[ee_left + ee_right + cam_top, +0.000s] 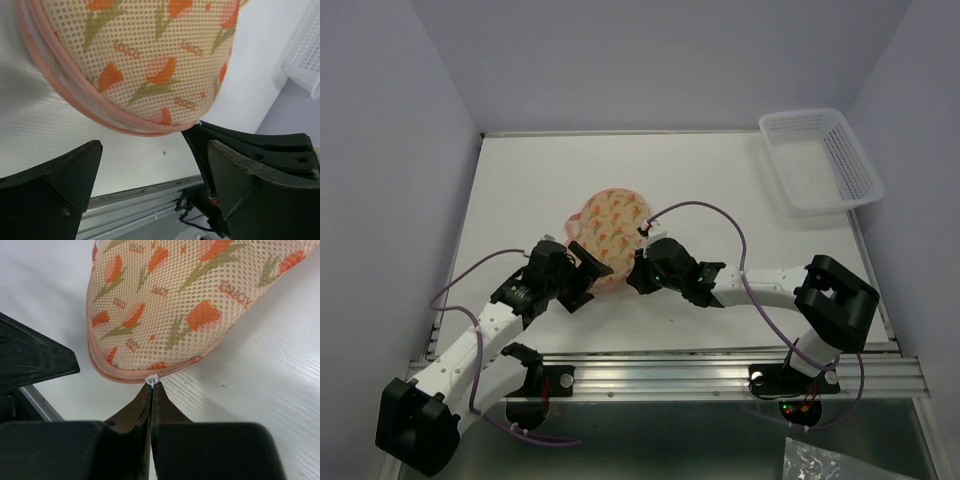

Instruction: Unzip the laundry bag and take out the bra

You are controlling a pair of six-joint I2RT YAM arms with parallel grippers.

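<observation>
The laundry bag [613, 225] is found zipped near the worktop's [520, 180] middle, its zip pull [152, 380] pinched by the closed right gripper [151, 389], apparently so the zip can be drawn. The left gripper [155, 152] is held wide open and empty beside the bag's near edge, probably to steady it. The pinch is shown best by the right wrist view; the bra is hidden.
</observation>
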